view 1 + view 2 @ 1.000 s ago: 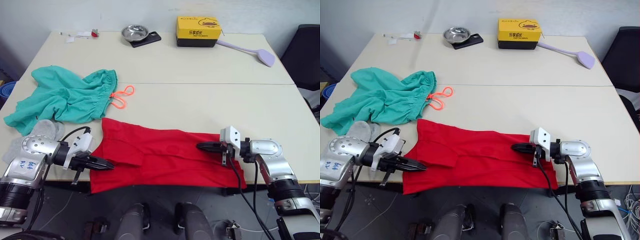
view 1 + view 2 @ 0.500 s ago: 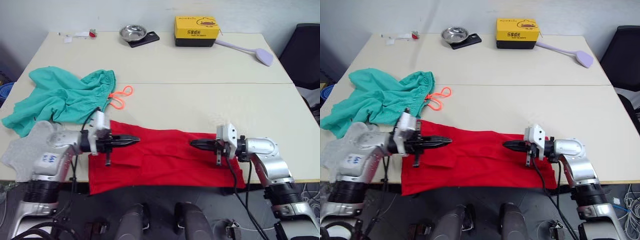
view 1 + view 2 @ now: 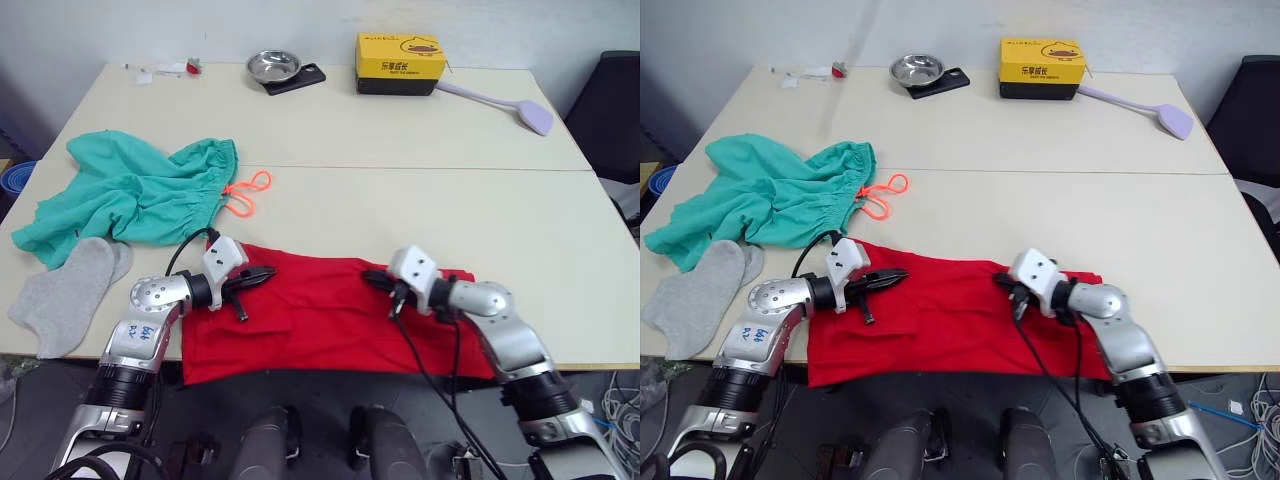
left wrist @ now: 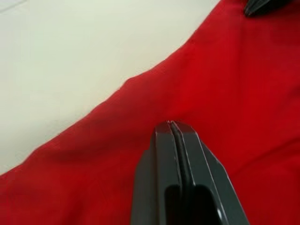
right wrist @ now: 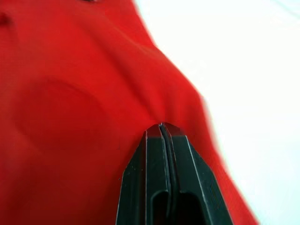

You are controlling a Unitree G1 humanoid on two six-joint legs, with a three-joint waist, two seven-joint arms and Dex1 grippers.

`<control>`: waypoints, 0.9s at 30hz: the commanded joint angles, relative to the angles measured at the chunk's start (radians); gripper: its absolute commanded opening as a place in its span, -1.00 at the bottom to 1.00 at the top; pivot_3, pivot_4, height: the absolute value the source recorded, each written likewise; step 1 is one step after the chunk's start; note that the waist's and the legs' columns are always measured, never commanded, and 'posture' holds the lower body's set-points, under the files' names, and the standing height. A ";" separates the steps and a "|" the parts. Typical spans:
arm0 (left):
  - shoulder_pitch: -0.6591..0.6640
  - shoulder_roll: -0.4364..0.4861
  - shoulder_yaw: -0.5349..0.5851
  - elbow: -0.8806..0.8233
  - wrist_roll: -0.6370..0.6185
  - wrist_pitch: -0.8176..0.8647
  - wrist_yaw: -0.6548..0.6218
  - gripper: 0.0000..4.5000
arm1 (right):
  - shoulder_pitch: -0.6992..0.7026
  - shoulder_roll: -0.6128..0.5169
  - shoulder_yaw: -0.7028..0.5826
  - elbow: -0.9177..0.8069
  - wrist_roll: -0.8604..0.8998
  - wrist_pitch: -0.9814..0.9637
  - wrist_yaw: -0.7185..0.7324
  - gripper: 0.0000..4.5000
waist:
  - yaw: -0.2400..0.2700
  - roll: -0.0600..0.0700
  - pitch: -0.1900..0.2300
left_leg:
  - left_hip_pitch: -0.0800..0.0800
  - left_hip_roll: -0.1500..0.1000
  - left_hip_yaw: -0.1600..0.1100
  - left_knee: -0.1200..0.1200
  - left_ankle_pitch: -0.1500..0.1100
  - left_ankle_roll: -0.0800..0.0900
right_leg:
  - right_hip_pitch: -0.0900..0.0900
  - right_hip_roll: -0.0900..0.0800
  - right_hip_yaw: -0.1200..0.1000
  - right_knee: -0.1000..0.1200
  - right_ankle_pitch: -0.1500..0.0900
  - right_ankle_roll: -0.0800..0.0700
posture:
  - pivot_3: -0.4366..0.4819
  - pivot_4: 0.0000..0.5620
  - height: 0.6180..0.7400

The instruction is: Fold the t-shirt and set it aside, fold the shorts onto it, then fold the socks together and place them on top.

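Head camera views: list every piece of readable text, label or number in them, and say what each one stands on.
Yellow box: dark characters and a drawing on its side, too small to read.
Left arm: blue handwritten marks on the silver casing, not legible.
The t-shirt, the shorts and the socks: no print that can be read.

- Lit evenly and brightly from above, with only faint, soft shadows under the shorts (image 3: 130, 190) and the box (image 3: 400, 62).
- Showed mild glare on the steel bowl (image 3: 272, 66).
- Blurred soft in both wrist views, the t-shirt (image 4: 117, 154) out of focus.
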 commanded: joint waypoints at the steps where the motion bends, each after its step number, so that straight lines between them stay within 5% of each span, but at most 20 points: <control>1: 0.048 0.018 0.031 0.054 0.018 -0.011 0.027 -0.98 | 0.033 -0.066 -0.091 0.084 0.041 -0.050 0.039 -1.00 | -0.001 0.000 -0.002 | 0.000 0.000 0.000 0.000 0.000 0.000 | 0.000 0.000 0.000 0.000 0.000 0.000 | -0.05 -0.47 1.00; 12: 0.091 0.032 0.096 0.060 -0.057 -0.122 -0.051 -0.98 | -0.017 -0.158 -0.247 0.414 0.112 -0.310 0.128 -1.00 | -0.012 0.002 -0.005 | 0.017 0.003 0.001 -0.007 -0.005 -0.007 | 0.015 0.003 0.000 -0.008 -0.001 -0.001 | -0.05 -0.47 1.00; 18: 0.048 0.018 0.110 -0.062 -0.201 -0.050 -0.152 -0.98 | 0.061 -0.106 -0.192 0.070 0.293 -0.129 0.240 -1.00 | -0.004 0.003 -0.004 | 0.015 0.004 0.001 -0.006 -0.006 -0.007 | 0.014 0.003 0.000 -0.009 -0.001 -0.001 | -0.05 -0.47 1.00; 27: -0.044 -0.021 0.066 0.066 -0.037 -0.081 0.018 -0.98 | 0.094 0.030 0.024 -0.179 0.107 0.080 -0.009 -1.00 | 0.001 0.003 -0.004 | 0.012 0.002 -0.001 -0.006 -0.006 -0.007 | 0.011 0.001 0.000 -0.009 -0.001 -0.001 | -0.05 -0.47 1.00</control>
